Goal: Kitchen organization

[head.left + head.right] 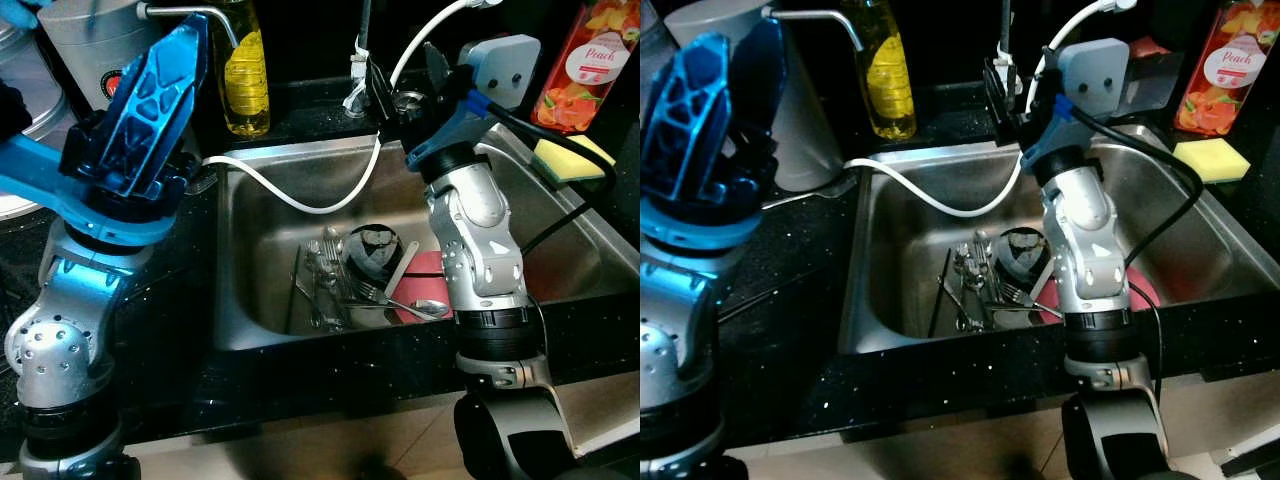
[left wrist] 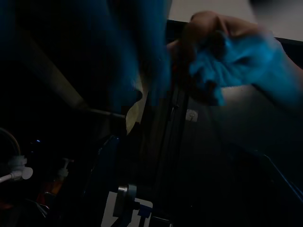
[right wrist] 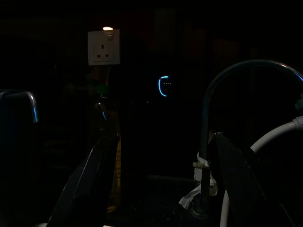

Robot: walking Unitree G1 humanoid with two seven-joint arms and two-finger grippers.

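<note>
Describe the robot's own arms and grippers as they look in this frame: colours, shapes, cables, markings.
Both arms are silver, jointed metal segments dotted with small screws, with black bands at the joints. The left gripper looks blue, its fingers showing a lattice of cut-outs. The right gripper has two dark fingers on a blue bracket, with a pale grey box-shaped housing beside it. A black cable loops from the right wrist.

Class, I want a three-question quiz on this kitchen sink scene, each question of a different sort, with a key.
1. True or false: the cutlery lies inside the sink.
2. What lies on the sink's right rim? A) yellow sponge B) glass C) pan
3. Fill in: the white hose hangs over the sink's ____ edge.

Key:
1. True.
2. A.
3. Back; the right end effector is raised near it, by the tap base, fingers apart.
</note>
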